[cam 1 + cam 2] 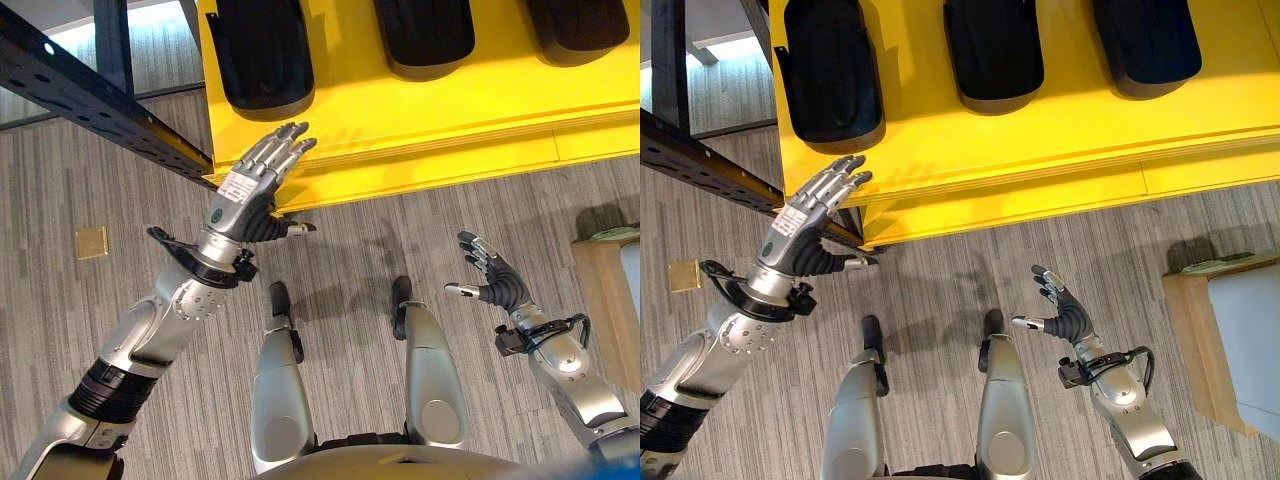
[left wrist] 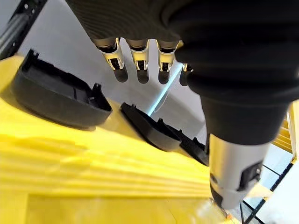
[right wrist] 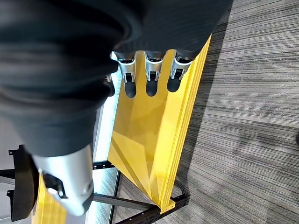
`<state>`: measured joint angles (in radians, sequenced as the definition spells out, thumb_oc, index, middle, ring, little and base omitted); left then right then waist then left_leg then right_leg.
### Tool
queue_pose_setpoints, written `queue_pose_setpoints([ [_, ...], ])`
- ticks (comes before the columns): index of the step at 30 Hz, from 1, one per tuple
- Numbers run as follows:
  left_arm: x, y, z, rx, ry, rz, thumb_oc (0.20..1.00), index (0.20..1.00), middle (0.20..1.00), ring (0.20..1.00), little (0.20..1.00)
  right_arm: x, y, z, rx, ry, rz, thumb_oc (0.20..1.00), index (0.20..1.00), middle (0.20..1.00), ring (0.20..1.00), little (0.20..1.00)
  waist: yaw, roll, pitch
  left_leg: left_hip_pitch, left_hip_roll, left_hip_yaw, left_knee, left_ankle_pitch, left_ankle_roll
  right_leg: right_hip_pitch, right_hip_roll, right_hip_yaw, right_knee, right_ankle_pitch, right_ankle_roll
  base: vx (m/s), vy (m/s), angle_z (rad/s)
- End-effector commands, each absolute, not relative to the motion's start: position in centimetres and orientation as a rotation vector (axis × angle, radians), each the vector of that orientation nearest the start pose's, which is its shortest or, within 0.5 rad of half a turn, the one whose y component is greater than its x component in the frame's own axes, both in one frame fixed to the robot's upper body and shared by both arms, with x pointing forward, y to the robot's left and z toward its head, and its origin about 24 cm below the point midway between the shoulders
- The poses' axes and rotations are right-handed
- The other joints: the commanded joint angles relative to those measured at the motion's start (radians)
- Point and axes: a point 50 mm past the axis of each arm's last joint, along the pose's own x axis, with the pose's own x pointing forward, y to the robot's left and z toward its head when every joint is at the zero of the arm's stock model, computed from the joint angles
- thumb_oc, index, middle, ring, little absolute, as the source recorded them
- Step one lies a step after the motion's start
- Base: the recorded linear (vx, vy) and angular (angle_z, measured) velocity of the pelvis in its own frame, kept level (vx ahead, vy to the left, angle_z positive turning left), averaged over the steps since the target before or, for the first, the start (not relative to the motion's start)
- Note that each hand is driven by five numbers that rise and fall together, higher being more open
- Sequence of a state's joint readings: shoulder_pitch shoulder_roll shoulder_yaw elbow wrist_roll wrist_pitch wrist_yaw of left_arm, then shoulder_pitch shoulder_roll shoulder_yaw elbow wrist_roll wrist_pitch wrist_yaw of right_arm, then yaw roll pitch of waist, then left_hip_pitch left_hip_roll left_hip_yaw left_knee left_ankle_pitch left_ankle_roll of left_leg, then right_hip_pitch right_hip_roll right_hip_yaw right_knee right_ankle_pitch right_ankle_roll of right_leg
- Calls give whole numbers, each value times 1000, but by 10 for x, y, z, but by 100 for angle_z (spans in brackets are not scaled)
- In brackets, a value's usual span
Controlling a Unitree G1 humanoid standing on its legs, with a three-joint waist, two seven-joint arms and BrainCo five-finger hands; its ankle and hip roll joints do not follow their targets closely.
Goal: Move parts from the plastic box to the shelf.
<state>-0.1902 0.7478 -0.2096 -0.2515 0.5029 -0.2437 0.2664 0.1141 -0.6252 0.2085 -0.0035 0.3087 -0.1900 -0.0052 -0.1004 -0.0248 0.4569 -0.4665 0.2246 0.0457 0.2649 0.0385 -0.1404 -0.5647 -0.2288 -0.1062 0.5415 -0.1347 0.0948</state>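
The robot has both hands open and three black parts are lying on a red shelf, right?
Not quite: the shelf is yellow, not red, as the right eye view shows. The rest holds: three black parts lie on it, and the left robot hand and right robot hand are open.

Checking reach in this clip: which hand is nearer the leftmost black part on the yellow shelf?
Left. The left hand is raised open just below the leftmost black part, at the yellow shelf's front edge. The right hand hangs open lower, over the floor, well away from it.

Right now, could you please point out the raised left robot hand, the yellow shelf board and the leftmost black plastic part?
left robot hand [image 1: 243, 187], left eye view, back.
yellow shelf board [image 1: 420, 110], left eye view, bare top.
leftmost black plastic part [image 1: 262, 50], left eye view, middle.
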Motion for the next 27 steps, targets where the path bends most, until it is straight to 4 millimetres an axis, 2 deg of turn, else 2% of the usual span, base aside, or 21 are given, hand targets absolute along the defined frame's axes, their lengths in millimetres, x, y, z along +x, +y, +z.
queue_pose_setpoints([
  [1,258,172,174,1125,-815,-94,1000,1000,1000,1000,1000,229,-212,60,-252,-94,188,1000,1000,1000,1000,1000,-13,-23,-29,21,66,-42,82,-109,-32,56,-80,58,-140,124,81,0,0,0],
  [13,281,183,157,1137,-684,-29,1000,1000,1000,1000,1000,228,-215,58,-242,-77,175,1000,1000,1000,1000,1000,-23,-24,-27,15,72,-40,100,-120,-36,46,-74,68,-128,116,79,1,1,0],
  [19,292,194,166,1172,-679,60,1000,1000,1000,1000,1000,227,-217,56,-239,-65,172,1000,1000,1000,1000,1000,-31,-24,-33,11,74,-38,104,-121,-38,36,-73,72,-123,116,78,4,3,-2],
  [27,306,205,162,1193,-613,124,1000,1000,1000,1000,1000,225,-219,55,-231,-52,172,1000,1000,1000,1000,1000,-40,-25,-35,4,75,-35,114,-124,-41,24,-70,79,-112,112,77,5,4,-4],
])
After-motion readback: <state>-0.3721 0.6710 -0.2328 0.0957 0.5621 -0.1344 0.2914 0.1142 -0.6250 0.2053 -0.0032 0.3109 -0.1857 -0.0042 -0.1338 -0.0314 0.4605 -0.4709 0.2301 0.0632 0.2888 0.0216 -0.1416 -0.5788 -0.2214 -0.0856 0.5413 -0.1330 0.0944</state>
